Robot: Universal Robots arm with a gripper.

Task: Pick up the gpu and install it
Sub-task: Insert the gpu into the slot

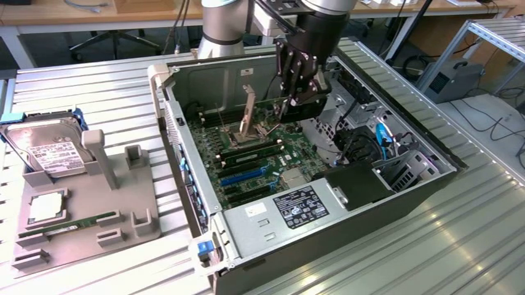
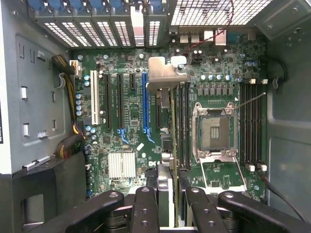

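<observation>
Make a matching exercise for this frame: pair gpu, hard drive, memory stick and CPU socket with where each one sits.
Things:
1. gpu
2. hard drive
3. memory stick
4. CPU socket

Places:
A. lying flat in the grey holder, outside the case
B. gripped by the gripper, over the motherboard
C. fixed on the motherboard inside the computer case
D. leaning at the grey holder's far end, label showing

Pairs: 1-B, 2-D, 3-A, 4-C

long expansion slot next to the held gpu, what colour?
Blue: the long slot beside the gpu, clearest in the wrist view.
</observation>
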